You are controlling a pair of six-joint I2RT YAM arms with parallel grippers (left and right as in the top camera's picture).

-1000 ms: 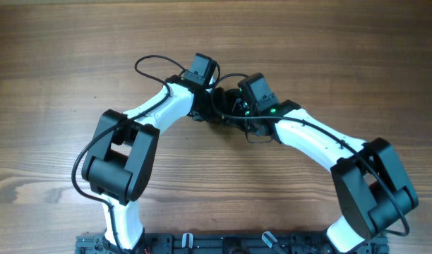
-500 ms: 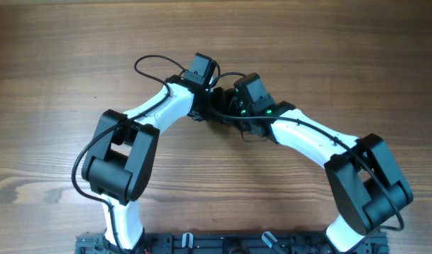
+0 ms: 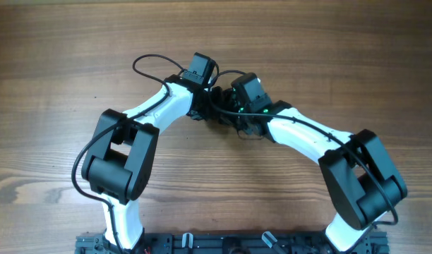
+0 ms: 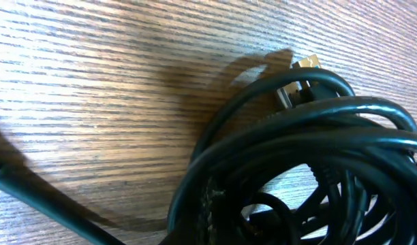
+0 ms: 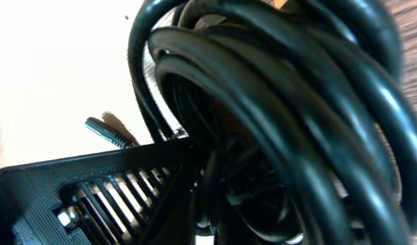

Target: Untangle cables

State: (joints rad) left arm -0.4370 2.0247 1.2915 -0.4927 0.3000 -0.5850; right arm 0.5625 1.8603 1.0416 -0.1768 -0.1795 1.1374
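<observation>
Right, the cables [image 4: 317, 136] are one tight coil of black loops a little toward 12 o'clock from the middle of the counter [image 3: 329, 49], with both wrists crowded over them. The left gripper [image 3: 210, 102] comes in from 8 o'clock and is closed, though its fingers are out of shot and I cannot tell if it has a strand. The right gripper [image 3: 234, 113] comes in from 4 o'clock, closed, with the bundle jammed against it, so I judge it is pinching a loop. I read this as the pulling-apart step, barely begun. Next I want the wrists drawn apart, 9 and 3 o'clock, feeding a free plug end [image 4: 306, 63] back through. The left arm's own wire [image 3: 149, 63] arcs at 10 o'clock and could snag, and the overlapping wrists hide the knot from above
</observation>
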